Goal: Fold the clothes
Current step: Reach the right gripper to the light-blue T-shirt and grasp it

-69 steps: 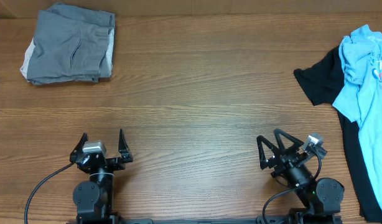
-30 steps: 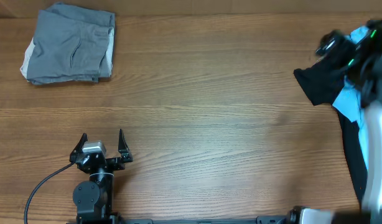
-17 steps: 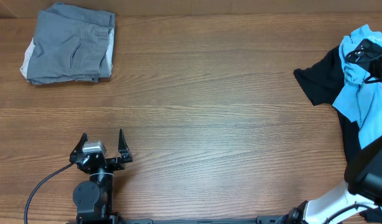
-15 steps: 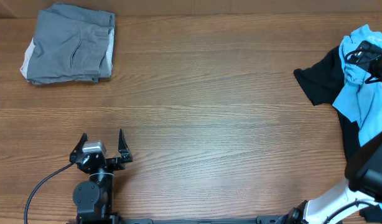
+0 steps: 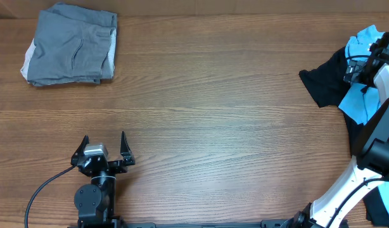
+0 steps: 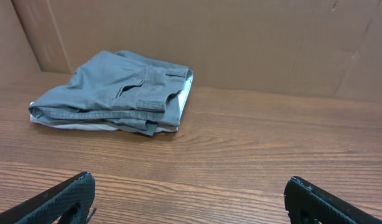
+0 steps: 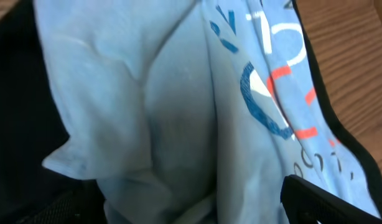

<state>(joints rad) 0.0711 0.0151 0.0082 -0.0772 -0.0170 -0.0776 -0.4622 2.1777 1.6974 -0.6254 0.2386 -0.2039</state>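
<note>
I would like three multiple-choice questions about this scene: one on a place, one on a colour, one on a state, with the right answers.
1. Where on the table does the folded grey garment lie?
A. far left corner
B. centre
C. near right edge

2. What colour is the T-shirt under the light blue T-shirt?
A. white
B. black
C. red

3. How is the right gripper?
A. shut on cloth
B. open over the light blue T-shirt
C. parked at its base

Answers:
1 A, the overhead view shows it in the far left corner.
2 B, the black T-shirt shows beneath and beside the blue one.
3 B, the right wrist view shows its fingers spread wide over blue cloth.
</note>
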